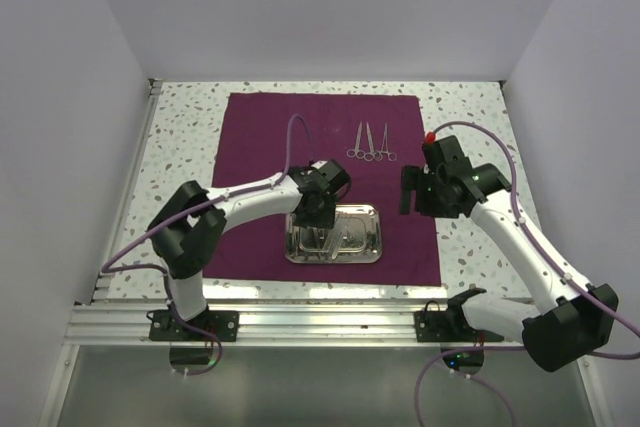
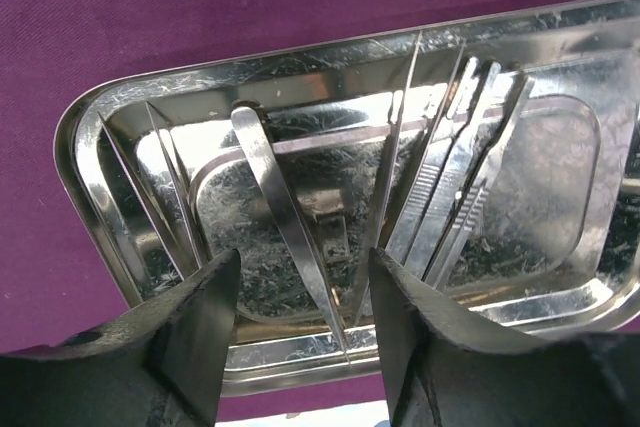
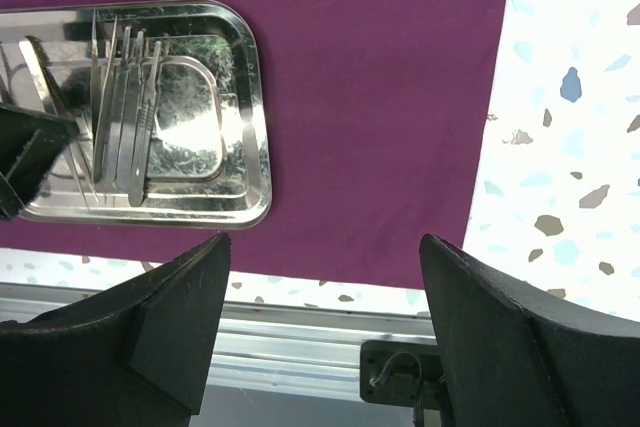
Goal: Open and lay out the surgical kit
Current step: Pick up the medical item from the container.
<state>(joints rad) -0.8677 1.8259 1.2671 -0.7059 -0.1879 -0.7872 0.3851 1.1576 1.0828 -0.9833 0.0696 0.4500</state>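
Jaws of the left gripper (image 2: 305, 282) stand partly apart, lowered into the steel tray (image 2: 78, 142), with the pointed end of a pair of flat tweezers (image 2: 280, 207) lying in the gap between them. Neither finger visibly touches the metal, so nothing is held. Beyond the jaws the tweezers run away and to the left toward their rounded, joined end. Just outside the right-hand finger lies a bundle of further slim instruments (image 2: 450, 187), fanned against one another. Under and all around the tray spreads the opened purple cloth (image 2: 200, 7). Jaws of the right gripper (image 3: 322, 257) are wide apart and empty, hanging over bare cloth with the tray off to their left. Three ring-handled forceps (image 1: 370, 142) already lie side by side on the cloth, well beyond both grippers, so the kit appears partly laid out. The tweezers look light, thin and springy, and probably slippery on polished steel. Lying flat, they offer little height to pinch. A hold across both blades somewhat back from the tip seems soundest, since the very point could skate or flick free, and the neighbouring bundle may be disturbed.
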